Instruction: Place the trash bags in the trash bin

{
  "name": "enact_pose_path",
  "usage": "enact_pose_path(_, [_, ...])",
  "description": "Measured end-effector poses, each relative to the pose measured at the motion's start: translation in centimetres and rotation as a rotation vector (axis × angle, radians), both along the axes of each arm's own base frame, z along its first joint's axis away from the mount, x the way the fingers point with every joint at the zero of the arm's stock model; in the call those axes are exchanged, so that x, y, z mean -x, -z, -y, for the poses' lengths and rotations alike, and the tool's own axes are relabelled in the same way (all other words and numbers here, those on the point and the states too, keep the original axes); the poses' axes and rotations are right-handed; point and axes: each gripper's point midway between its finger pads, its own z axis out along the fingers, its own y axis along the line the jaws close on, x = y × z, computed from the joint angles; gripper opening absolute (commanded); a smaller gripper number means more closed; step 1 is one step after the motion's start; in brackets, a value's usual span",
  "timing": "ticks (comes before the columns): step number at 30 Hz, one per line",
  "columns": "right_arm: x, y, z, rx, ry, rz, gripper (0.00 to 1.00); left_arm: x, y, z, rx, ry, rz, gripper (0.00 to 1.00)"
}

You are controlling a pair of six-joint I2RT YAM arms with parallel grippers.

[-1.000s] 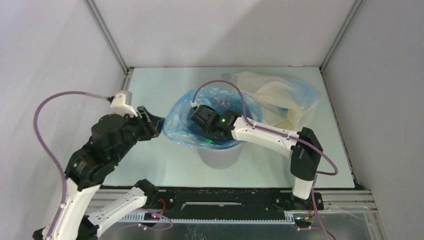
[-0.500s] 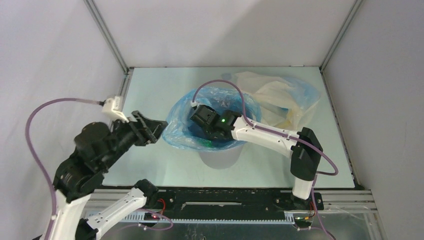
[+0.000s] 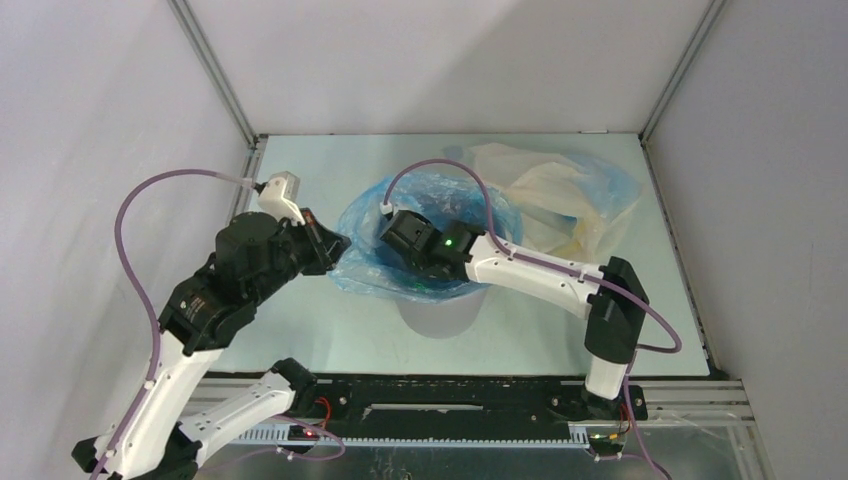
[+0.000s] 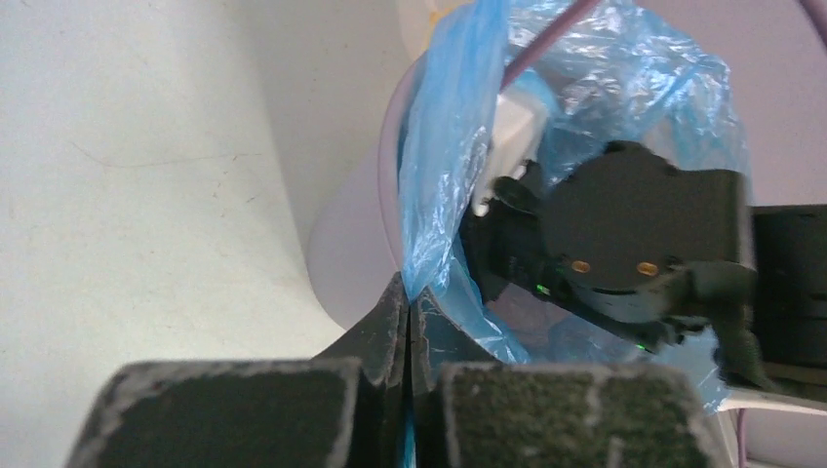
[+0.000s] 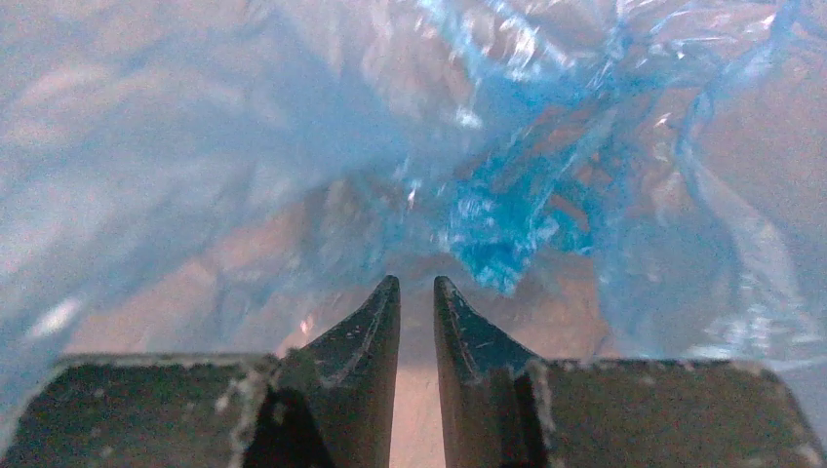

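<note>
The bin [image 3: 436, 316] stands on the tabletop [image 3: 300, 175] near the middle, a little to the near side. The blue bag [image 3: 362, 255] is spread over its mouth. The film covers most of the rim and hangs down the outside on the left and the near side, so only the lower grey wall shows in the top view.

The left hand [image 4: 408, 310] is at the left side of the bin. Its fingers [image 4: 385, 336] are closed on the edge of the blue bag [image 4: 444, 156], just at the rim. The film goes up from the fingertips in a tight strip along the wall of the bin [image 4: 346, 239].

The right arm reaches in from the right, and its wrist is down inside the mouth of the bag. The right hand [image 5: 417, 291] points into the bag, with crinkled blue film [image 5: 507, 229] on every side of it. Its fingers [image 5: 375, 322] are almost closed, with only a thin gap between them, and no film is in this gap. The fingertips are near the bunched film at the bottom, but I cannot tell whether they touch it.

The other bags [image 3: 555, 190], cream-yellow and pale blue, lie in a loose heap on the tabletop at the far right, just beside the bin and outside of it.
</note>
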Motion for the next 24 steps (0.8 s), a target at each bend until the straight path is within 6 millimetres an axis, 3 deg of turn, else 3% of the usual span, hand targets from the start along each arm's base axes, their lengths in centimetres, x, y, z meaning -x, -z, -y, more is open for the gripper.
enact_pose_path(5, [0.9,-2.4,0.2,-0.042,-0.015,0.022,0.29,-0.5,0.6,-0.4,-0.02,-0.03,-0.004,0.0])
enact_pose_path(12, [2.1,-8.3,1.2,-0.166,-0.03,0.086,0.44,-1.4,1.5,0.0,-0.044,-0.034,-0.019,0.0])
enact_pose_path(16, [2.6,-11.4,1.8,-0.239,-0.038,0.111,0.47,-1.7,2.5,0.1,-0.063,-0.037,-0.042,0.0])
enact_pose_path(21, [2.9,-12.4,1.9,-0.274,-0.05,0.104,0.42,-2.3,2.6,0.1,-0.07,-0.049,-0.041,0.0])
enact_pose_path(24, [3.1,-12.3,1.9,-0.28,-0.052,0.092,0.46,-2.6,2.5,-0.1,-0.067,-0.06,-0.041,0.0])
